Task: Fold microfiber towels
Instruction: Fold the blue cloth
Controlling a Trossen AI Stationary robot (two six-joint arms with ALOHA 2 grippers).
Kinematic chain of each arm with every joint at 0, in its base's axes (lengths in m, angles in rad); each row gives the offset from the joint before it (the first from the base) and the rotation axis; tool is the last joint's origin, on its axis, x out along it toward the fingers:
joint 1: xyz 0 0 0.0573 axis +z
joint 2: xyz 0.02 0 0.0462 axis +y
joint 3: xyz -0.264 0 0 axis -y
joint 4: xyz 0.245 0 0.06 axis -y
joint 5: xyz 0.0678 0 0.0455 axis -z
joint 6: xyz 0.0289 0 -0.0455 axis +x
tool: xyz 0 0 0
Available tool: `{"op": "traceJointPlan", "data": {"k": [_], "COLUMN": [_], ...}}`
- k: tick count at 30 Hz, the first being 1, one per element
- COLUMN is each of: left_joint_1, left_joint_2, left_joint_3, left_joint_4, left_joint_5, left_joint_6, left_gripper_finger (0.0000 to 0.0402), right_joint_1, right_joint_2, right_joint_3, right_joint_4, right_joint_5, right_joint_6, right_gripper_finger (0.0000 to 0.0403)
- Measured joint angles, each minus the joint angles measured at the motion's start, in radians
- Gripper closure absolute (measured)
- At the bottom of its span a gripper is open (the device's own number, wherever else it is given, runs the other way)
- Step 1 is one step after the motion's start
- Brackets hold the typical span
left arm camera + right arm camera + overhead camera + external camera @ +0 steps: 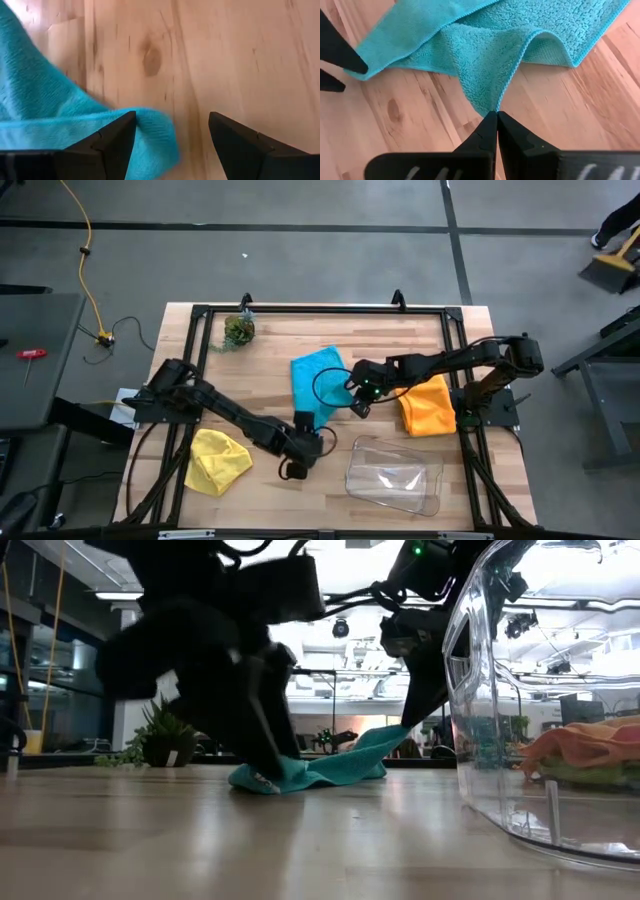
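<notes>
Right wrist view shows my right gripper (497,114) pinching the teal towel (485,47) edge; left gripper (172,125) stands open beside its corner on the surface (240,55). Soft, light cloth; corners suit gripping.

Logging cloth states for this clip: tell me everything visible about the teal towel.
The teal towel is a soft, nubby microfiber cloth with a stitched hem, lying rumpled and partly folded mid-table on the wooden table. The right gripper pinches one edge shut, lifting a ridge. The left gripper stands open at another corner, one of its fingers against the fabric.
</notes>
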Motion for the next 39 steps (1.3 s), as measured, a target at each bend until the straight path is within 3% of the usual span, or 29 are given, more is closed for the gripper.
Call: {"op": "traceJointPlan", "data": {"k": [9, 18, 24, 39], "left_joint_1": [-0.016, -0.008, -0.009, -0.058], "left_joint_2": [0.037, 0.034, 0.029, 0.025], "left_joint_3": [-0.001, -0.001, -0.001, -0.001], "left_joint_4": [-0.011, -0.015, -0.041, -0.182], "left_joint_5": [-0.195, -0.269, -0.276, -0.284], "left_joint_6": [-0.015, 0.088, 0.089, -0.162], "left_gripper_finger": [0.0164, 0.017, 0.0185, 0.0215], "right_joint_1": [-0.018, -0.018, -0.018, -0.018], "right_joint_2": [0.0, 0.0, 0.0, 0.0], "right_joint_3": [0.0, 0.0, 0.0, -0.001], "right_joint_4": [0.006, 0.014, 0.017, 0.02], "right_joint_5": [-0.009, -0.009, -0.009, -0.008], "right_joint_6": [-0.013, -0.009, -0.01, -0.01], "right_gripper_finger": [0.0403, 0.0403, 0.0403, 0.0403]}}
